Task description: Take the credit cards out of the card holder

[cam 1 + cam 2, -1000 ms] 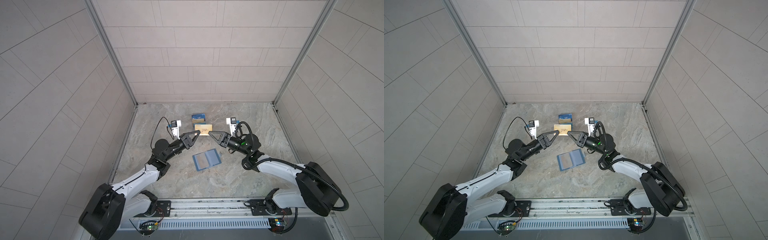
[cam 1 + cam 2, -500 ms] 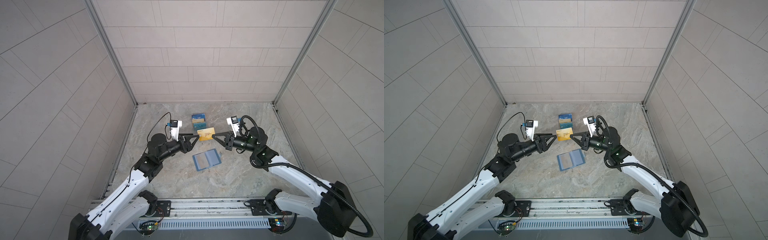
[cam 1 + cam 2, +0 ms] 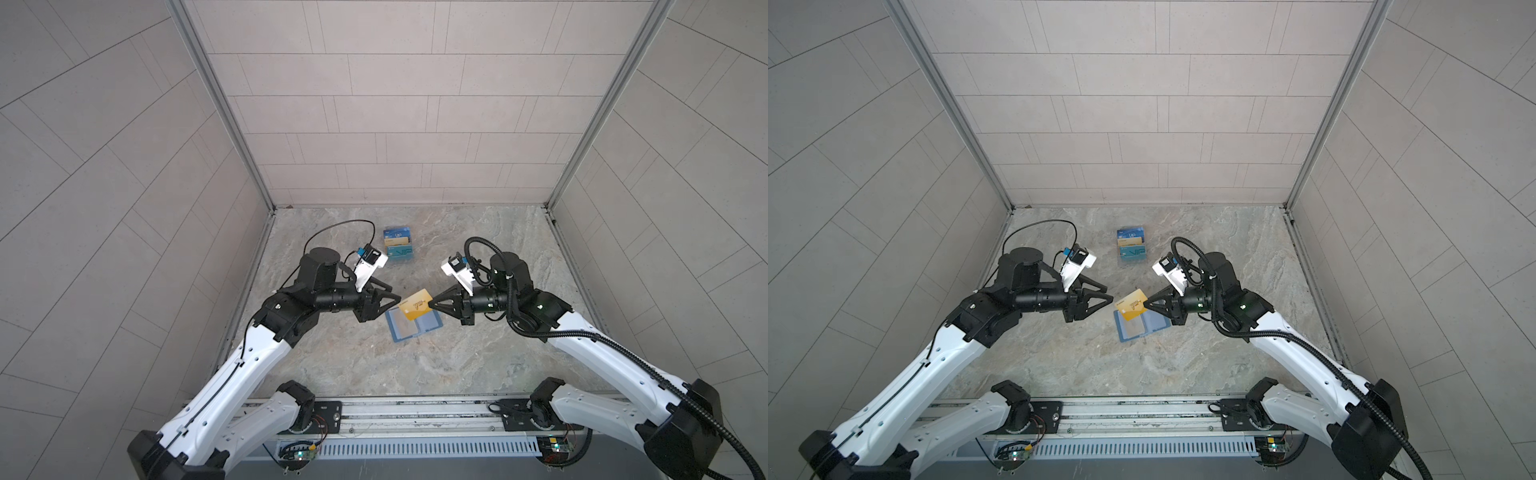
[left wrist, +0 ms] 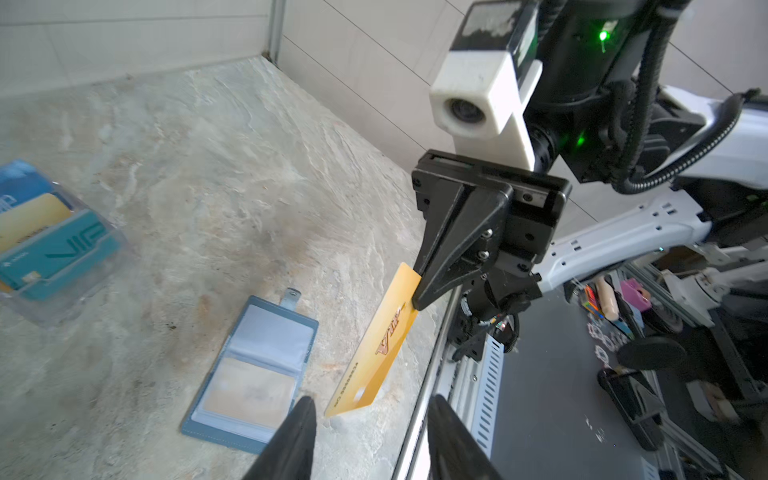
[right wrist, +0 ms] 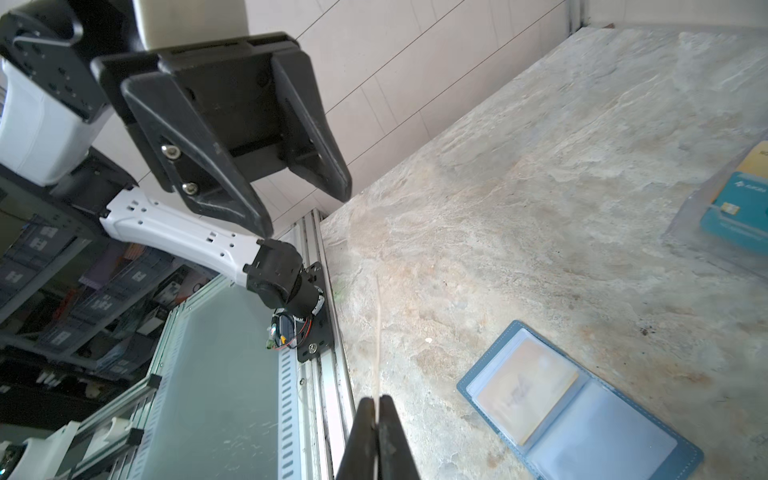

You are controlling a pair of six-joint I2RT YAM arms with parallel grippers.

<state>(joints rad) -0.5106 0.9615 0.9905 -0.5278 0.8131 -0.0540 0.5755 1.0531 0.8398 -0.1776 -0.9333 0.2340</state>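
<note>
A grey marbled tabletop (image 3: pixel 478 353) fills the floor of the tiled cell, and both arms reach in over it from the near rail. The left arm (image 3: pixel 249 374) and the right arm (image 3: pixel 602 353) point their tools at each other above the middle of the table. The left gripper (image 3: pixel 395 293) has its jaws parted about halfway and nothing clamped between them. Seen from its own wrist, the two fingertips (image 4: pixel 305 411) stand on either side of the free end of the gold card; whether either one touches it I cannot tell. The right gripper (image 3: pixel 431 305) is closed tight on the opposite short edge of that card and holds it in the air, tilted. A clear stand (image 3: pixel 398 248) with blue, gold and teal cards in tiers sits towards the back wall, well apart from both tools. The card holder (image 3: pixel 415 330) lies open and flat on the table just below the held card, pale-blue inside facing up. The gold card (image 3: pixel 414 311) hangs above its far corner, clear of the sleeves. A second card (image 5: pixel 525 388), tan through the plastic, sits in one sleeve. The holder's snap tab (image 4: pixel 293 297) sticks out from one edge.
</note>
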